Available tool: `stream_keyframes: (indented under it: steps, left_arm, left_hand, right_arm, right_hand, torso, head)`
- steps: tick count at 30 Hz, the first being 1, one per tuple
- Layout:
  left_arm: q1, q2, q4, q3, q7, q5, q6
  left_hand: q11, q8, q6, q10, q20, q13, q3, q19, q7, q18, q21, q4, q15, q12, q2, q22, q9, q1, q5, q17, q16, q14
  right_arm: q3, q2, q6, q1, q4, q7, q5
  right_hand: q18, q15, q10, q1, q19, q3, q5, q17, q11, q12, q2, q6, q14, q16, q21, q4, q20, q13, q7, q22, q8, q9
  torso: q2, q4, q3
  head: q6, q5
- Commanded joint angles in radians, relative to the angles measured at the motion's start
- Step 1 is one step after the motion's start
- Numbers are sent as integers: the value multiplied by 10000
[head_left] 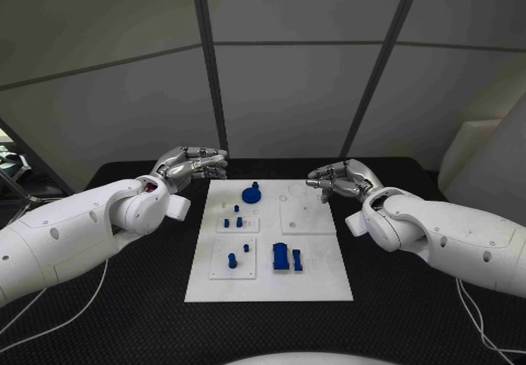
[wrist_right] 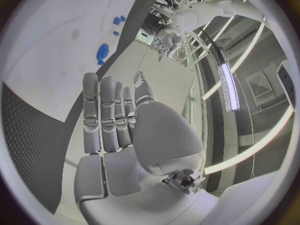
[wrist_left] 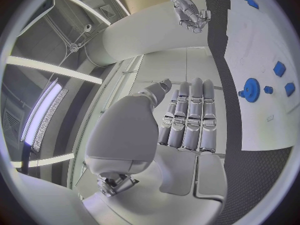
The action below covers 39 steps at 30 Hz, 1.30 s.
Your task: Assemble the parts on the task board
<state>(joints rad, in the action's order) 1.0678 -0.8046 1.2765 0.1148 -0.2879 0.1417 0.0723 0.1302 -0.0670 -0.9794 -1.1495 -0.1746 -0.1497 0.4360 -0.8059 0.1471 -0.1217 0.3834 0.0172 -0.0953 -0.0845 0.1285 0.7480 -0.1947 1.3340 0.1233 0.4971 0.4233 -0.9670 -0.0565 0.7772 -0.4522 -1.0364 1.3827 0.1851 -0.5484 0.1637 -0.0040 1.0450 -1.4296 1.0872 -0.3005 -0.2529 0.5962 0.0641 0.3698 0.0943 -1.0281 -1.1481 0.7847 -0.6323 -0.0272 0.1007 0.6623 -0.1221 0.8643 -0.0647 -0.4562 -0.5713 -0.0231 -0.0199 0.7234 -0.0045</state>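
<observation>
Both silver hands, left [head_left: 188, 166] and right [head_left: 343, 180], hold nothing, fingers bent and partly open. The round blue plastic gear [head_left: 252, 195] on the white rectangular task board [head_left: 318, 281] lies nearer the left hand.

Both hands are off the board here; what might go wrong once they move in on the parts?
1. The small blue pegs stand close together; wide fingers may knock one over.
2. The blue gear sits near the task board's far edge and might get pushed off.
</observation>
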Motion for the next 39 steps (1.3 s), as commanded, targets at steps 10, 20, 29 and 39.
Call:
stream_keyframes:
  steps: [10, 20, 29, 39]
  left_arm:
    - [-6, 1625, -2224, 19, -1267, -1682, 1630]
    - [-60, 2022, -2586, -23, -944, -1366, 1533]
    - [-97, 1468, -862, -374, -1373, -1382, 3232]
    - [-157, 555, 1974, -953, -2081, -1408, 6029]
  left_hand:
    - [-126, 28, 856, 1881, -1119, 866, -560, 1996, -75, -545, -2991, 526, -199, 126, -82, -2695, 882, -1, -353, -2747, -3553, 1538]
    - [-1302, 670, 4180, 5716, -80, 1497, -2158, 4455, -626, -85, -3834, -172, 953, 845, -1285, -4968, 1947, -4824, -1233, -4107, -4233, 4948]
    - [-1302, 670, 5939, 7527, 495, 1497, -2849, 5580, -1471, 401, -3834, -172, 953, 845, -1285, -5757, 1947, -7489, -1233, -4971, -4233, 6428]
    - [-1302, 670, 7214, 8840, 923, 1497, -3349, 6377, -1471, 1217, -3834, -172, 953, 845, -1285, -6327, 1947, -9423, -1233, -4971, -4233, 7501]
  right_arm:
    - [-39, -1901, 1967, -276, -3754, 2175, 3318]
    - [-19, -2262, 1455, -257, -4239, 1819, 3010]
    - [145, -1616, 149, -223, -2516, 2250, 3708]
    - [435, -482, -2146, -163, 511, 3008, 4933]
  right_hand:
    - [98, 1234, 83, 110, -2004, -715, 214, -3777, 811, -3073, 1198, 396, 2062, -5348, 4949, -1340, 1198, -4447, -448, -3958, 9, 2248]
    - [-493, 810, -3902, 5744, -5307, 548, 1184, -5238, 288, -3698, 416, 4027, 5328, -7082, 6323, -1127, 548, -6623, 184, -6482, 647, 3618]
    - [-774, 40, -5930, 8392, -7035, 1308, 1601, -5962, -641, -3698, -3, 5967, 7236, -7847, 6323, -691, 65, -6623, 503, -7156, 647, 4562]
    - [-1637, 40, -7419, 10326, -8291, 1854, 2529, -5962, -641, -3698, -943, 7384, 8630, -7847, 6323, 272, -286, -6623, 1221, -7643, 647, 4562]
  torso:
    - [524, -101, 39]
    - [473, -42, 69]
    - [272, 230, 199]
    - [271, 231, 199]
  head:
    - [-683, 9]
    - [-806, 10]
    - [-1232, 45]
    - [-1234, 45]
